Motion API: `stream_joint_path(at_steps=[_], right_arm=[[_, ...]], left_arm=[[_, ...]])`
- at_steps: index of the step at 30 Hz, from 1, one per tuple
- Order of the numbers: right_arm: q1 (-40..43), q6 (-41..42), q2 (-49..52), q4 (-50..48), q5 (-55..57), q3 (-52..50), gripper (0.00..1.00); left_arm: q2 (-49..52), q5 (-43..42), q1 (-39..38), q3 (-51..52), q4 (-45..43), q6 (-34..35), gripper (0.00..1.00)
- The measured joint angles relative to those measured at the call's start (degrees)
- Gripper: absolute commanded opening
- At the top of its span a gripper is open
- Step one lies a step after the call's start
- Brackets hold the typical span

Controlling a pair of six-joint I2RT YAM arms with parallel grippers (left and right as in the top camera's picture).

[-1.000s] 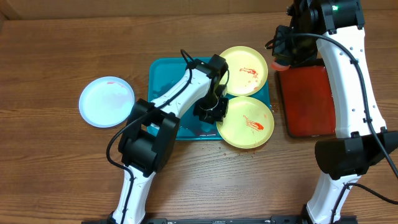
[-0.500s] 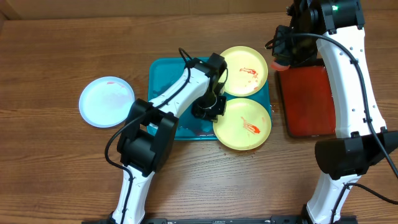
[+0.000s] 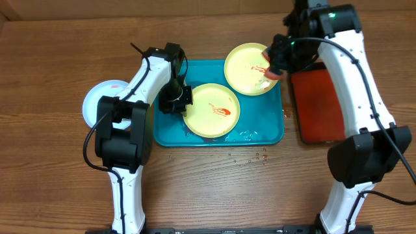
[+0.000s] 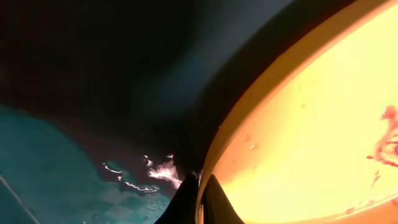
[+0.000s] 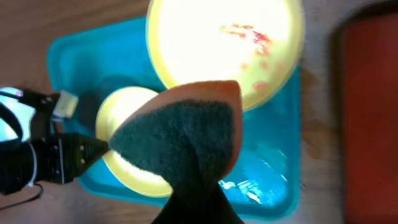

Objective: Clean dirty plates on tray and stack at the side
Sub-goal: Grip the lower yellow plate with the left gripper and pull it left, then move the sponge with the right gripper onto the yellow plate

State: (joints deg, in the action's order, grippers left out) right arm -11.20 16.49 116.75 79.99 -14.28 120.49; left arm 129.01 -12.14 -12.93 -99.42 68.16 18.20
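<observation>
Pinching the near plate's [image 3: 214, 114] left rim on the tray [image 3: 266, 127], the left gripper [image 3: 184, 104] drags it left, while the right gripper [image 3: 274, 60], clamped on a sponge [image 5: 180, 134] above the far plate [image 3: 246, 68], should next lower and scrub.

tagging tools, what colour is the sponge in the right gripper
The sponge is orange with a dark grey face, clearest in the right wrist view.

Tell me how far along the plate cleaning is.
Done: the blue-white plate lies off the tray on the table, apparently wiped. In hand: the left gripper pinches the rim of the near yellow plate, while the right gripper holds a sponge over the far yellow plate. Left: both yellow plates show red smears and sit on the tray; nothing is stacked.
</observation>
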Motion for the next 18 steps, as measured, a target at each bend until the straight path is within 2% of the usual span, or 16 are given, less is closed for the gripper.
stream_joint_path(at_steps=[8, 14, 18], right_arm=[[-11.8, 4.4, 1.2, -16.8, -1.4, -11.5, 0.04], [-18.3, 10.1, 9.0, -21.6, 1.7, -12.3, 0.04], [-19.6, 12.8, 12.5, -22.2, 4.9, -12.5, 0.04]], left_arm=[[0.0, 1.4, 0.2, 0.0, 0.4, -0.6, 0.04], [0.0, 1.7, 0.9, 0.0, 0.4, -0.6, 0.04], [0.0, 1.7, 1.9, 0.0, 0.4, -0.8, 0.04]])
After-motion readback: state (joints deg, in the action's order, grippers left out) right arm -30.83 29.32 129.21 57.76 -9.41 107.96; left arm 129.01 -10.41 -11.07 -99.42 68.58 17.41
